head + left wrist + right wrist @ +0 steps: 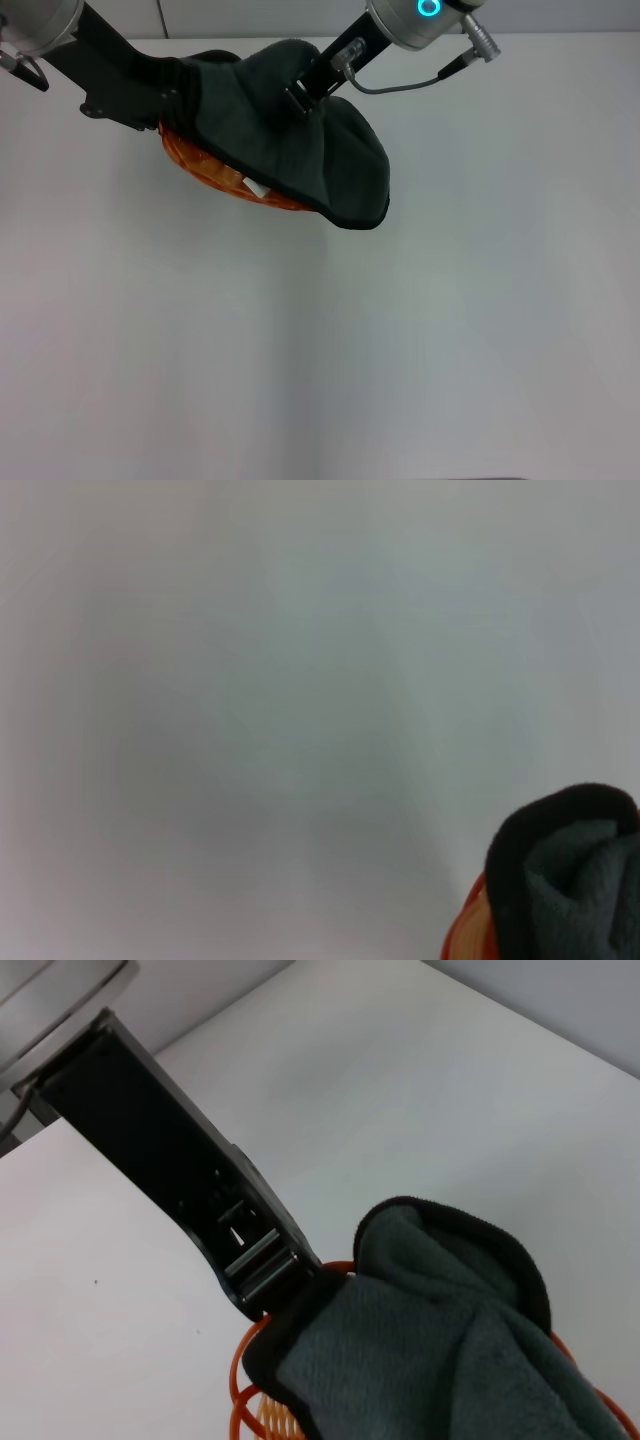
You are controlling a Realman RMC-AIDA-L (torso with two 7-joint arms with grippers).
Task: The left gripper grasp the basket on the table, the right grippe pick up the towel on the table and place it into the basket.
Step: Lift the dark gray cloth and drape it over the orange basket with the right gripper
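The dark grey-green towel (300, 150) lies bunched over the orange wire basket (215, 178), hiding most of it; only the near rim shows, with a small white tag beside it. The towel's near right corner hangs past the rim. My right gripper (300, 98), on the blue-ringed arm, reaches down from the far side and is shut on the towel's upper fold. My left gripper (178, 97) comes in from the far left and is shut on the basket's left rim, its tips under the cloth. The right wrist view shows that left gripper (275, 1285) meeting the basket (255, 1400) beside the towel (430, 1340).
The white table (400, 350) stretches bare in front of and to the right of the basket. The right arm's grey cable (400, 85) loops just right of the towel. In the left wrist view, the towel's edge (580, 880) and a bit of rim (465, 935) show.
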